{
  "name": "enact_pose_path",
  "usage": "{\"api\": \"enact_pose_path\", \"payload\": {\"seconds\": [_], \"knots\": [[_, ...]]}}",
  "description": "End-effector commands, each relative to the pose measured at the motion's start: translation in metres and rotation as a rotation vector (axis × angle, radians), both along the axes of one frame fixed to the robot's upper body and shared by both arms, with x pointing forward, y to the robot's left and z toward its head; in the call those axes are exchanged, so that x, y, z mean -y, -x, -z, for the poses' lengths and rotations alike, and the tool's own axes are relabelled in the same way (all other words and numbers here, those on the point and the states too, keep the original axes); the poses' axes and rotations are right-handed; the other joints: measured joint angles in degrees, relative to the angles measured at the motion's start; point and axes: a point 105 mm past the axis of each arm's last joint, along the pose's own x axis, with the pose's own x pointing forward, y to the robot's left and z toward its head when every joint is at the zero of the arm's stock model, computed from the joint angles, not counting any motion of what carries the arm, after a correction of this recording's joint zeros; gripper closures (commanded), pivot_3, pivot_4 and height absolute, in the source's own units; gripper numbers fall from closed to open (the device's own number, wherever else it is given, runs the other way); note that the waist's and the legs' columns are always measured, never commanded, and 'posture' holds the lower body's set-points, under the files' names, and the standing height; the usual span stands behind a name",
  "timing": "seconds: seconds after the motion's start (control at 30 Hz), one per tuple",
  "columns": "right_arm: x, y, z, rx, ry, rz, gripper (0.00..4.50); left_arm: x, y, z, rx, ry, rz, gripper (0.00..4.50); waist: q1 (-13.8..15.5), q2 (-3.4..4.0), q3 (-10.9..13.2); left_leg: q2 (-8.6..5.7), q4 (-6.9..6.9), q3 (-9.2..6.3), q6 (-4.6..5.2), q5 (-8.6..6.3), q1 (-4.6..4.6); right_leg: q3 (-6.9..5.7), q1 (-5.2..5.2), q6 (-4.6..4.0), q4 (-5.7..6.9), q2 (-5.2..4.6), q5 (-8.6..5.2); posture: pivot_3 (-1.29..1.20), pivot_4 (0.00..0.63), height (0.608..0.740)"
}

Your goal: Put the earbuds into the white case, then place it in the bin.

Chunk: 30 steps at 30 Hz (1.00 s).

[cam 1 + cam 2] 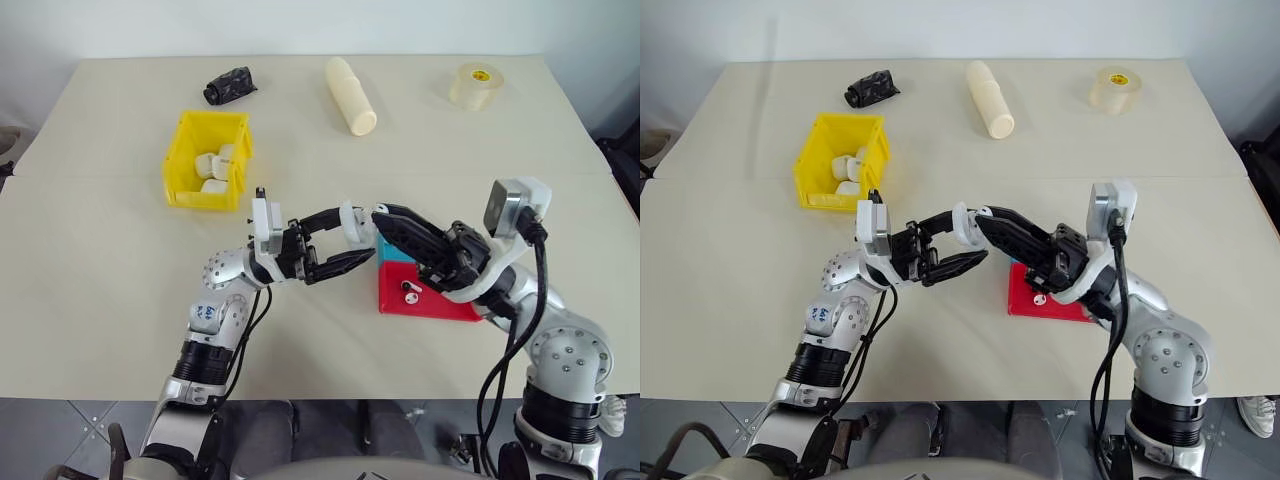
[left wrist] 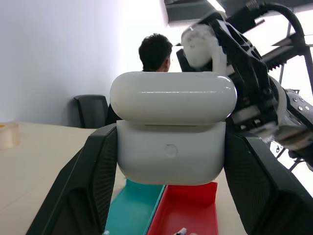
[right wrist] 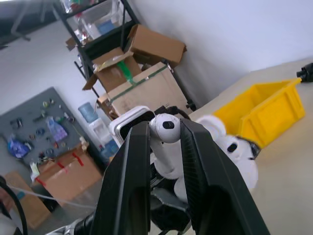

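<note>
Pinching an earbud (image 3: 164, 125) between its fingertips, the right gripper (image 1: 383, 216) meets the left gripper (image 1: 345, 247), which I see clamped on the case (image 2: 171, 128), lid raised, above the table between bin (image 1: 208, 160) and red tray (image 1: 428, 300). I judge insertion in hand; next, seat the stem in its socket. Both forearms converge, wrists angled upward.

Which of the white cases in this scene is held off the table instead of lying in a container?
The white case clamped in the left pincer, above the table by the red tray. The other white cases lie inside the yellow bin.
</note>
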Motion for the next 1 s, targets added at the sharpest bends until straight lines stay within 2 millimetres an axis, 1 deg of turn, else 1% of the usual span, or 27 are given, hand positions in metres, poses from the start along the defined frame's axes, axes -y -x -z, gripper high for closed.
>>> {"api": "enact_pose_path", "payload": {"seconds": [0.03, 0.4, 0.73, 0.8, 0.87, 0.93, 0.97, 1.0], "knots": [[-0.003, 0.006, -0.007, 0.041, -0.032, 0.011, 4.00, 0.001, 0.003, -0.010, 0.031, 0.028, 0.017, 1.70, -0.2, 0.00, 0.0, 0.00, 0.00, 0.01, 0.00, 0.00, 0.00, 0.00, -0.01, 0.00, 0.00, 0.00, 0.00, 0.00, 0.150, 0.740], [-0.001, -0.003, 0.006, 0.020, -0.029, 0.054, 4.00, 0.002, 0.006, -0.013, 0.040, 0.035, 0.031, 1.70, -0.2, 0.00, 0.0, 0.00, -0.03, 0.01, 0.00, 0.00, 0.00, 0.00, -0.01, 0.00, 0.00, 0.01, 0.00, 0.00, 0.150, 0.740], [-0.007, -0.002, 0.022, -0.001, 0.010, 0.035, 4.00, 0.001, 0.005, -0.017, 0.048, 0.046, 0.022, 1.70, -0.2, 0.00, 0.0, -0.01, -0.04, 0.01, 0.01, 0.00, 0.00, 0.00, -0.01, 0.00, -0.02, 0.00, 0.00, 0.00, 0.150, 0.740], [-0.007, -0.002, 0.027, -0.036, 0.014, 0.016, 4.00, 0.001, 0.006, -0.018, 0.049, 0.047, 0.023, 1.70, -0.1, 0.00, 0.0, -0.01, -0.04, 0.01, 0.01, 0.00, 0.00, 0.00, -0.01, 0.00, -0.02, 0.00, 0.00, 0.00, 0.150, 0.740], [-0.008, -0.001, 0.029, -0.048, 0.020, -0.002, 3.28, 0.002, 0.007, -0.019, 0.051, 0.050, 0.028, 1.70, -0.1, 0.00, 0.0, -0.01, -0.04, 0.01, 0.01, 0.01, 0.00, 0.01, -0.01, 0.00, -0.02, 0.00, 0.00, 0.00, 0.150, 0.740], [-0.008, 0.000, 0.029, -0.037, 0.030, -0.004, 2.73, 0.002, 0.007, -0.020, 0.051, 0.052, 0.033, 1.70, -0.1, 0.00, 0.0, -0.01, -0.04, 0.01, 0.01, 0.01, 0.00, 0.01, -0.01, 0.00, -0.02, 0.00, 0.00, 0.00, 0.150, 0.740], [-0.008, 0.000, 0.029, -0.030, 0.036, -0.002, 2.33, 0.002, 0.008, -0.021, 0.051, 0.053, 0.035, 1.70, -0.1, 0.00, 0.0, 0.00, -0.04, 0.01, 0.01, 0.01, 0.00, 0.00, -0.01, 0.00, -0.03, 0.00, 0.00, 0.00, 0.150, 0.740], [-0.008, -0.001, 0.029, -0.021, 0.044, 0.005, 2.09, 0.003, 0.008, -0.021, 0.050, 0.053, 0.037, 1.70, -0.2, 0.00, 0.0, 0.00, -0.05, 0.01, 0.01, 0.01, 0.00, 0.00, -0.01, 0.00, -0.03, 0.01, 0.00, 0.00, 0.150, 0.740]]}}
